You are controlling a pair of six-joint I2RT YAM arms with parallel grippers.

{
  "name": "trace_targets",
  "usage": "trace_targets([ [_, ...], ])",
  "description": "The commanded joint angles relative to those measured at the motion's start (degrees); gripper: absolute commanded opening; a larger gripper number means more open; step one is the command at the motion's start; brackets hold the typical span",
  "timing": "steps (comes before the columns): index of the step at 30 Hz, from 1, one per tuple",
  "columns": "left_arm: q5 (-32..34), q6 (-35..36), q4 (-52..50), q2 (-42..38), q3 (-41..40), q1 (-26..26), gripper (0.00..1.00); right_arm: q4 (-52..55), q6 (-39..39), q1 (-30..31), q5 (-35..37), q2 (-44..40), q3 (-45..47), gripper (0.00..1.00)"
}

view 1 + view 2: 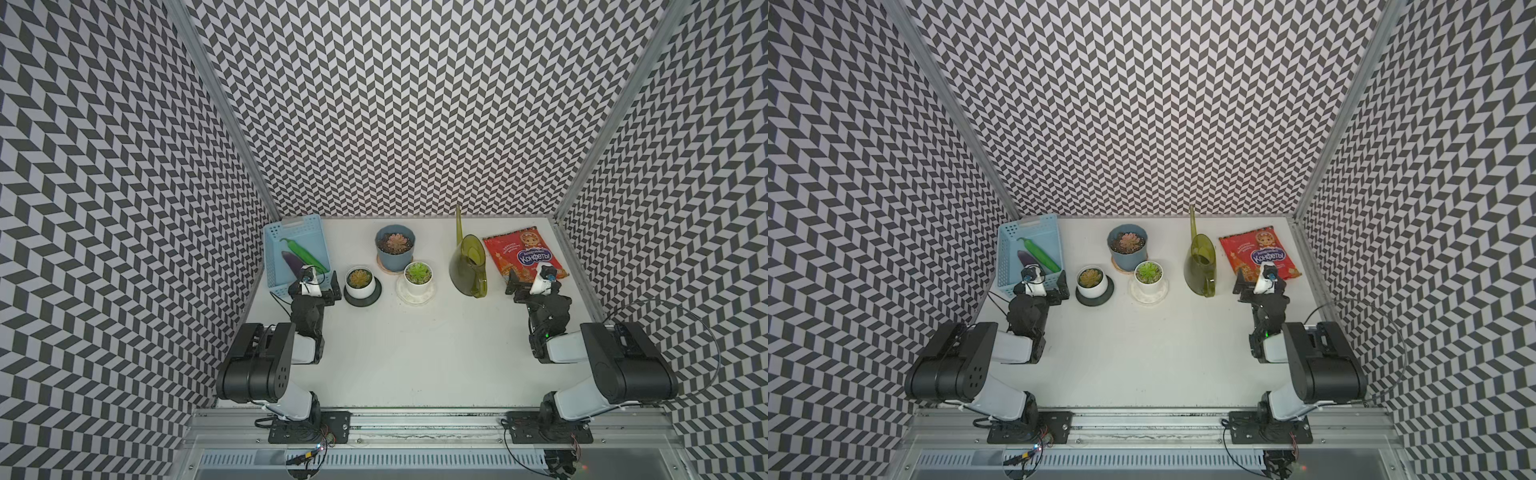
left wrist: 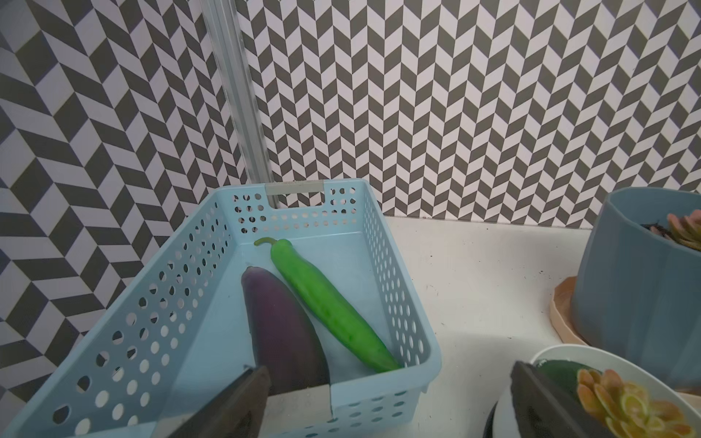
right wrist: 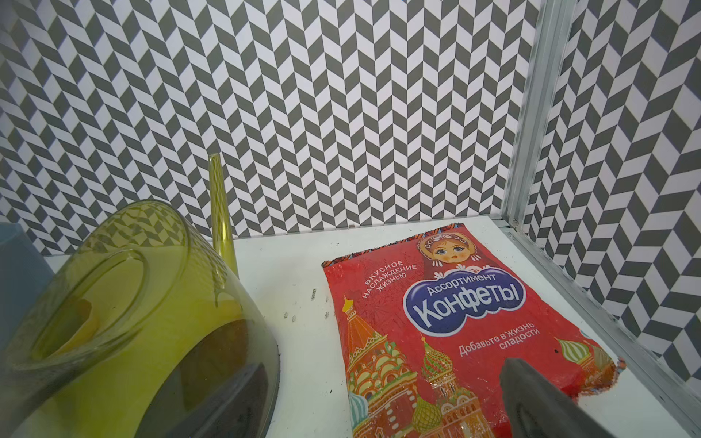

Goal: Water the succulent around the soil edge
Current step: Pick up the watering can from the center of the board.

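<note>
Left hand point(image 1: 318, 286) wide, empty, between basket point(image 1: 272, 253) and nearest succulent point(image 1: 359, 277). Right hand point(image 1: 534, 286) wide, empty, over front edge of candy bag point(image 1: 523, 253). Can upright, toward back edge.

I get bright, even light from overhead in both top views, with only soft, short shadows on the white bench point(image 1: 415, 353). The patterned walls point(image 1: 124, 166) bow toward the frame edges, and in the left wrist view the fingers point(image 2: 235, 405) at the bottom edge are blurred.
</note>
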State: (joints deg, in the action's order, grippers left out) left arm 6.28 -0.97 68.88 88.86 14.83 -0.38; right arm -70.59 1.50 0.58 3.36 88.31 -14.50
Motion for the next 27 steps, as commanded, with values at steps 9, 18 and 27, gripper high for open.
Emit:
trace_targets([
  [9,-0.70,0.01,0.76,-0.25,0.54,-0.23,1.00,27.11,4.43,0.21,11.82,-14.77,-9.10,0.99],
  [18,-0.86,0.01,0.81,-0.27,0.46,-0.15,1.00,41.71,12.75,1.47,16.43,-22.91,-11.56,1.00],
  [27,0.08,-1.20,-12.03,-5.92,5.14,0.21,1.00,61.57,14.45,14.65,16.58,-28.88,-15.80,1.00],
])
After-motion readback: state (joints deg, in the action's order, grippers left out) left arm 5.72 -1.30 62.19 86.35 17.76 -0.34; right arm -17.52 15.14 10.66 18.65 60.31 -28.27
